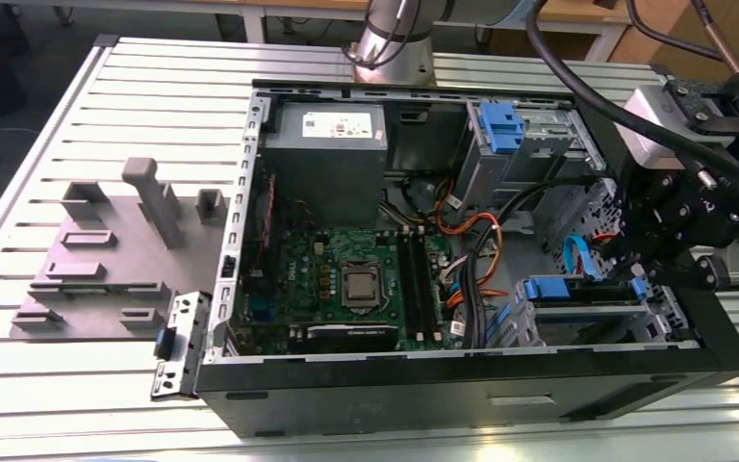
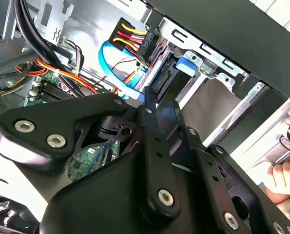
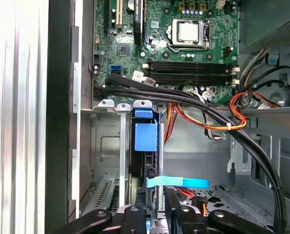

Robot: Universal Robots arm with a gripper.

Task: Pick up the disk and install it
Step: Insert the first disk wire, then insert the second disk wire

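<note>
Surface: slatted metal table (image 1: 126,106) carries an open black computer case (image 1: 472,385), and your arm reaches into it at the exterior view's right.
Disk: you see it seated edge-up in the drive cage (image 3: 106,146), its blue bracket and tab (image 3: 145,134) just ahead of the jaws in the first wrist view; in the exterior view the same blue tab (image 1: 552,289) sits right beside the gripper.
Gripper: your gripper (image 1: 626,262) hangs at the cage mouth, its black fingers (image 3: 176,214) flanking the disk's rear edge; you cannot tell from these views whether the jaws are clamped on the disk or merely apart around it.
Blue cable: a flat blue data cable (image 3: 176,182) crosses just in front of the fingertips, touching or nearly touching the disk's end.
Wire bundle: black, orange and yellow leads (image 3: 203,114) run across farther ahead of the jaws.
Motherboard: green board (image 3: 183,44) lies beyond the cage, well away from the jaws.
Second bracket: another blue bracket (image 1: 498,125) sits in the upper bay.
Stand: grey plastic stand (image 1: 113,250) rests on the table outside the case.
Person: a hand (image 2: 286,178) shows beside the case in the second wrist view.
</note>
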